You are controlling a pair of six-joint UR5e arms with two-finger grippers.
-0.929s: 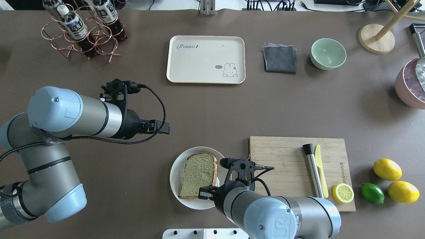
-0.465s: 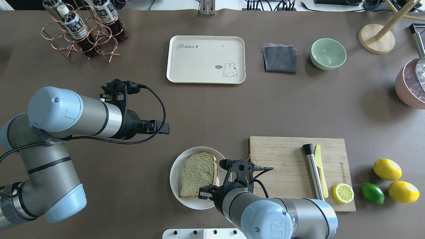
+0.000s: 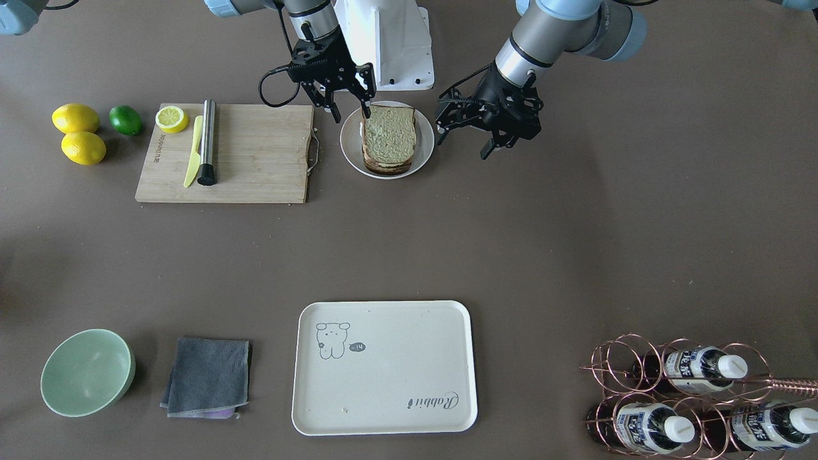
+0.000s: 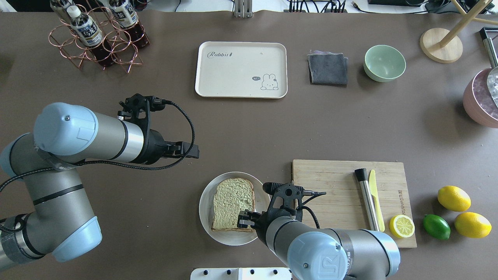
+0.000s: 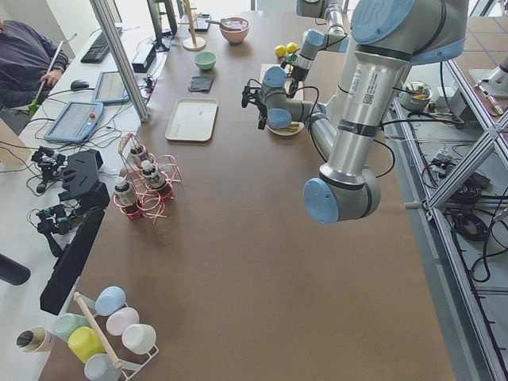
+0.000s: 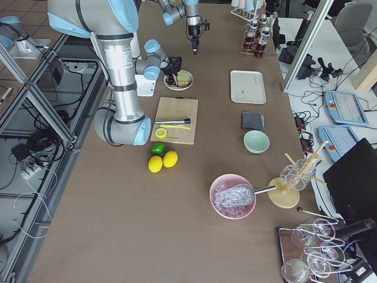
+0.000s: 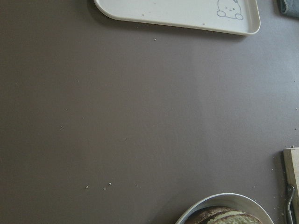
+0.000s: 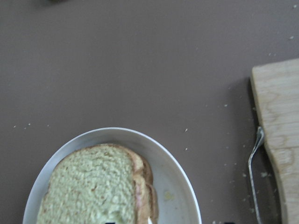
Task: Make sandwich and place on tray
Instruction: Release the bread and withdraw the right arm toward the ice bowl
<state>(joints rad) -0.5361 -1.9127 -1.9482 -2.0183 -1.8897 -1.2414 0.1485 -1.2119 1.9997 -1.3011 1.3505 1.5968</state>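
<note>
Overhead exterior view is showing the stacked sandwich [image 4: 232, 204] sitting on the round white plate [image 4: 206, 217], well apart from the cream tray [image 4: 233, 70] across the table. The right gripper [image 3: 351, 117] is hovering at the sandwich's robot-side edge, jaws spread wide, gripping nothing. One finger is hanging over the bread's corner, the other by the plate's rim. It is likely leaving the sandwich on the plate for now and moving away over the cutting board. The left gripper [image 4: 193, 150] is idling nearby, looking parted and empty.
</note>
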